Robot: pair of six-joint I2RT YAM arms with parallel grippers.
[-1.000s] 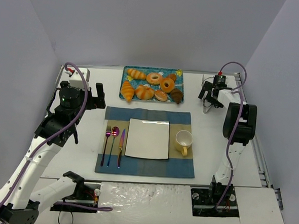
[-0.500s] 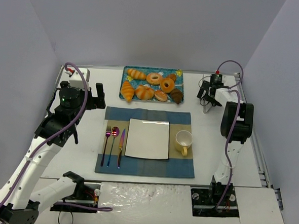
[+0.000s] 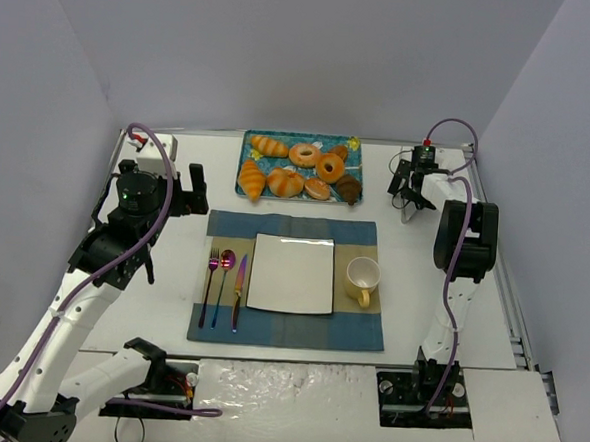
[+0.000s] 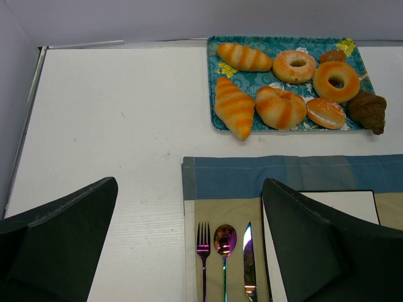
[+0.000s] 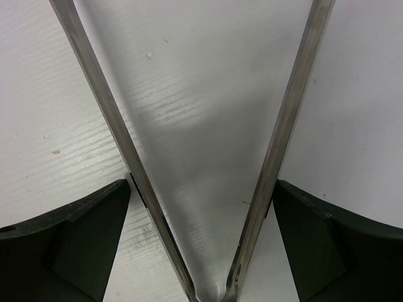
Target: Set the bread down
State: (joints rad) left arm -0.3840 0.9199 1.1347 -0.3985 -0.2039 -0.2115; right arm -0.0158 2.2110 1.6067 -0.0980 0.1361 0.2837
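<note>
- Holding my left gripper [image 4: 190, 184] spread wide with nothing between its fingers [image 4: 69, 233], I hang it above the table [image 3: 412, 278], just left of the placemat's [image 3: 292, 229] far left corner.
- My right gripper [image 5: 201, 185] grasps a pair of metal tongs [image 5: 94, 82]. One finger rests against the outside of each blade, and the blades fan apart away from the hinge.
- In the top view that gripper [image 3: 409, 193] sits at the far right of the table, to the right of the tray [image 4: 275, 41] and apart from it, with the tongs [image 3: 408, 213] pointing down at bare tabletop.
- The bread [image 4: 368, 111], a dark brown ridged croissant, lies at the tray's right near corner, just beside a small glazed bun [image 4: 325, 113]. From above, the bread [image 3: 349, 189] is the darkest piece on the tray.
- Golden striped croissants [image 4: 233, 107] and two ring donuts [image 4: 336, 80] fill the rest of the tray.
- A square white plate [image 3: 292, 273] sits in the middle of the placemat with nothing on it. A yellow cup [image 3: 363, 276] stands to its right.
- A fork [image 4: 203, 251], spoon [image 4: 225, 242] and knife [image 4: 248, 251] lie side by side to the left of the plate.
</note>
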